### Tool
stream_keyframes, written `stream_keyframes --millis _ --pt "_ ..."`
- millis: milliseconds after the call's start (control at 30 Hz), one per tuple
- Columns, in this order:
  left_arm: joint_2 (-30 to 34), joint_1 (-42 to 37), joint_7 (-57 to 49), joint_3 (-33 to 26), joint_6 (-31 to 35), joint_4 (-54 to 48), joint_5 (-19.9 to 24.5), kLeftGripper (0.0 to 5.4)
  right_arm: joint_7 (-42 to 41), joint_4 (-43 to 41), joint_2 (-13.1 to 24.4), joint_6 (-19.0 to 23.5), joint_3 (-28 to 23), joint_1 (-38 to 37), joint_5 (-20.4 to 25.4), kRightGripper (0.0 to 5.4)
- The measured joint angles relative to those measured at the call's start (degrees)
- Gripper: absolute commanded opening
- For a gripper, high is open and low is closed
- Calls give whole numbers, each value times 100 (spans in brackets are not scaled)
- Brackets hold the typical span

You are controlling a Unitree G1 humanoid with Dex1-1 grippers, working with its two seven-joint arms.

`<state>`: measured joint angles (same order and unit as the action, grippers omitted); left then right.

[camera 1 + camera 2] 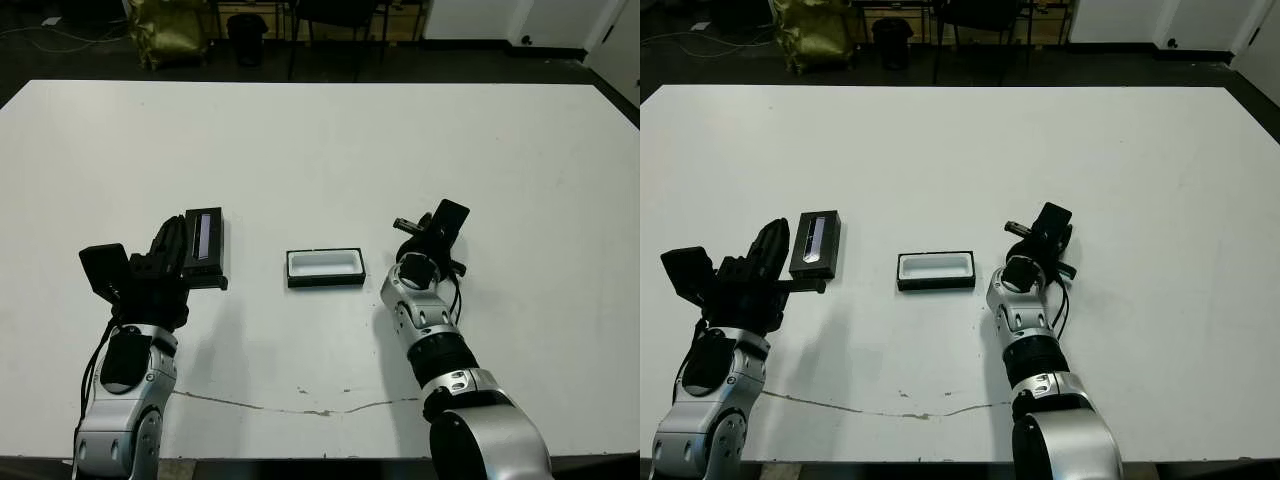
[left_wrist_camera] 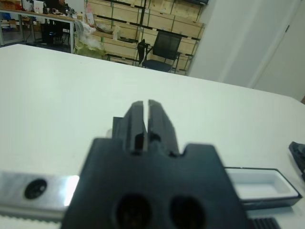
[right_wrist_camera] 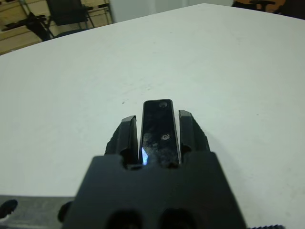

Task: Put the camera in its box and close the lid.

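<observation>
The box (image 1: 325, 267), a shallow black tray with a white lining, lies uncovered at the middle of the table and also shows in the left wrist view (image 2: 257, 187). To its left lies the lid (image 1: 205, 240), flat and black, its pale strip facing up. My left gripper (image 1: 176, 232) is shut with nothing visible between its fingers (image 2: 136, 119), and it sits right beside the lid's left edge. To the right of the box, my right gripper (image 1: 440, 225) is shut on the camera (image 3: 159, 131), a slim black bar standing out past the fingertips above the table.
A thin crack line (image 1: 300, 405) runs across the table near its front edge. Beyond the far edge stand a black chair (image 1: 340, 20) and a yellowish bag (image 1: 170, 35). Bare white table spreads behind the box and to the right.
</observation>
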<state>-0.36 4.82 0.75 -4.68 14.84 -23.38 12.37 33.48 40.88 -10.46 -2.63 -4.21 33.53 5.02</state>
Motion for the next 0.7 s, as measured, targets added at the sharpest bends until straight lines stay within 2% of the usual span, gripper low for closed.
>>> stream_keyframes --millis 200,333,467,567,700 --pt "-3 17 -28 -2 39 -2 -7 0 -626 -1843 -164 289 570 -1169 -58 84" --pt "-4 37 -21 8 23 4 -12 0 -1066 -3350 61 829 833 -1751 49 84" --pt "-2 35 -18 57 11 9 -64 0 -1157 -4676 143 1463 1062 -2368 203 83" --pt "-3 35 -18 58 14 9 -60 0 -1213 -5359 166 1696 1251 -2648 312 83" --pt "-5 36 -14 50 19 10 -34 0 -1368 -5898 177 1767 1489 -2941 419 83"
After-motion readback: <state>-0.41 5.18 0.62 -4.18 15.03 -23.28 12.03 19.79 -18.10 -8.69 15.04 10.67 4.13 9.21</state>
